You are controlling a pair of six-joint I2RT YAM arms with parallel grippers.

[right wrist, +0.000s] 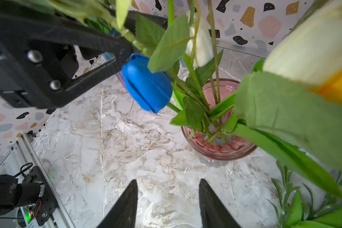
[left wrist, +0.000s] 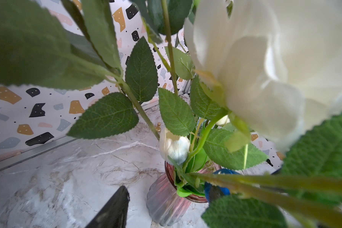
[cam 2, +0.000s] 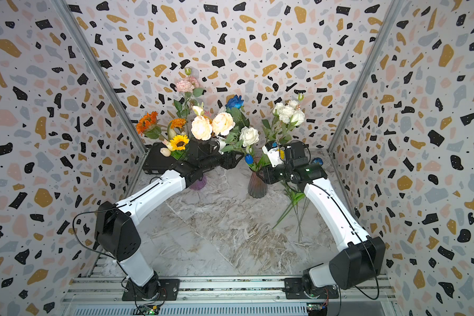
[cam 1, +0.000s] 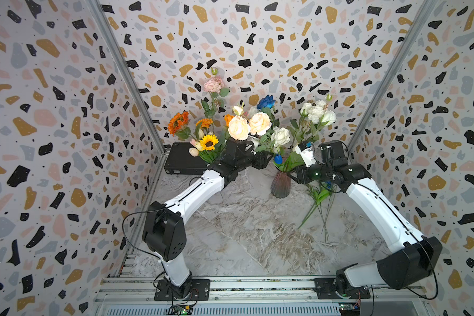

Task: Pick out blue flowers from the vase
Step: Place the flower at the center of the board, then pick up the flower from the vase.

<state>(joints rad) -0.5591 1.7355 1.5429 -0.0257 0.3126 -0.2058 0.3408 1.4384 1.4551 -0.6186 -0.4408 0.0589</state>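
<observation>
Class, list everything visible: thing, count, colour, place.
pink vase: one, pink, centre.
purple vase: one, purple, left of it.
blue rose: one, blue, above pink vase.
blue bud: one, blue, at its mouth.
cream blooms: two, cream, centre.
white roses: several, white, above pink vase.
sunflowers: several, orange and yellow, back left.
loose stems: several, green, lying right of vase.
black box: one, black, back left.
left tool: one, black, among leaves.
right tool: one, black, open, facing pink vase.

Royal-blue rose (cam 1: 266,102), pink ribbed vase (cam 1: 280,183), grey marbled tabletop (cam 1: 244,232).
</observation>
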